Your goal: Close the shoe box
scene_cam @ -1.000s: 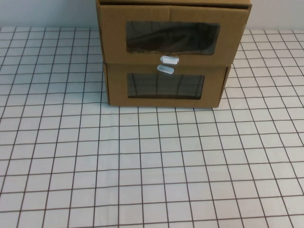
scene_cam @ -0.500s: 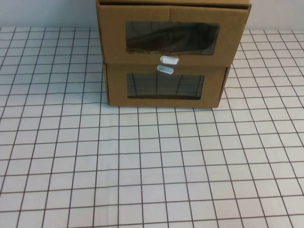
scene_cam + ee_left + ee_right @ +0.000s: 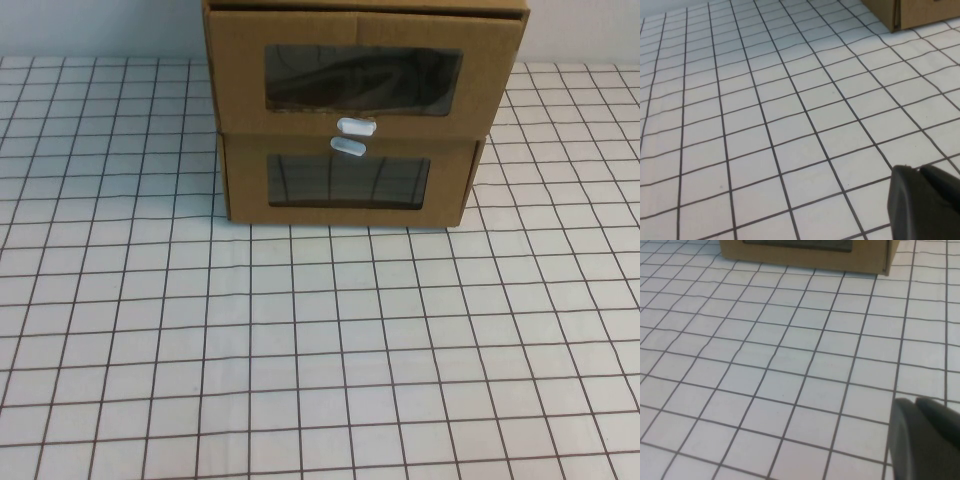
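The shoe box (image 3: 365, 70) is the upper of two stacked brown cardboard boxes at the back middle of the table. It has a wide front panel with a clear window and a small white tab (image 3: 356, 126) at its bottom edge. Its front seems to stand a little forward of the box below. Neither gripper shows in the high view. My left gripper (image 3: 917, 169) is shut and empty, low over the grid cloth, far from the boxes. My right gripper (image 3: 915, 401) is also shut and empty over the cloth.
The lower, narrower-fronted cardboard box (image 3: 348, 182) has its white tab (image 3: 347, 146) at its top edge; its corner shows in the left wrist view (image 3: 910, 12) and its base in the right wrist view (image 3: 805, 252). A white grid cloth (image 3: 320, 350) covers the table.
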Controlling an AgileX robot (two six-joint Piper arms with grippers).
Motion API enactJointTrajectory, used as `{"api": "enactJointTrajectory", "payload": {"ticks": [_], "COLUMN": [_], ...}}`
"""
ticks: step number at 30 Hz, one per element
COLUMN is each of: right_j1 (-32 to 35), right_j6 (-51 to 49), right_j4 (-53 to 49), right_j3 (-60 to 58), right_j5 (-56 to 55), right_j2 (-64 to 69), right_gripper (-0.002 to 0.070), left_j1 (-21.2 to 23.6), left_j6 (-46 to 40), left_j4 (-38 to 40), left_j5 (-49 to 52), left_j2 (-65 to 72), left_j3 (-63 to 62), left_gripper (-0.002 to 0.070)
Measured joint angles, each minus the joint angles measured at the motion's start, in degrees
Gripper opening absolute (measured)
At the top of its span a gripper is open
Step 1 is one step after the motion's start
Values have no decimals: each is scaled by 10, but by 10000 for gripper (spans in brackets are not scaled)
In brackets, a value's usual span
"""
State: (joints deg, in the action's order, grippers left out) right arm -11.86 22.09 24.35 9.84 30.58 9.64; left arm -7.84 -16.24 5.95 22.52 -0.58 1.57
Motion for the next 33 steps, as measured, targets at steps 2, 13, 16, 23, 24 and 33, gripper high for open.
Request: {"api": "enactJointTrajectory", "payload": {"ticks": [2, 13, 16, 23, 24, 33], "right_j1": [0, 10, 35, 93, 93, 93], "right_j6": [0, 0, 0, -103, -142, -322], "right_j4": [0, -1, -36, -140, -157, -276], "right_j3": [0, 0, 0, -54, -61, -103], "right_j5": [0, 2, -4, -25, -25, -58], "right_j2": [0, -20, -47, -101, -101, -101], "right_gripper": [-14, -14, -14, -14, -14, -14], "left_j1": [0, 0, 0, 0, 0, 0], "left_j6": [0, 0, 0, 0, 0, 0], "left_j4": [0, -1, -1, -1, -1, -1], "left_j5": [0, 1, 1, 1, 1, 1], "left_j2": [0, 0, 0, 0, 0, 0], "left_j3": [0, 0, 0, 0, 0, 0], "left_gripper": [-5, -5, -5, -5, -5, -5]}}
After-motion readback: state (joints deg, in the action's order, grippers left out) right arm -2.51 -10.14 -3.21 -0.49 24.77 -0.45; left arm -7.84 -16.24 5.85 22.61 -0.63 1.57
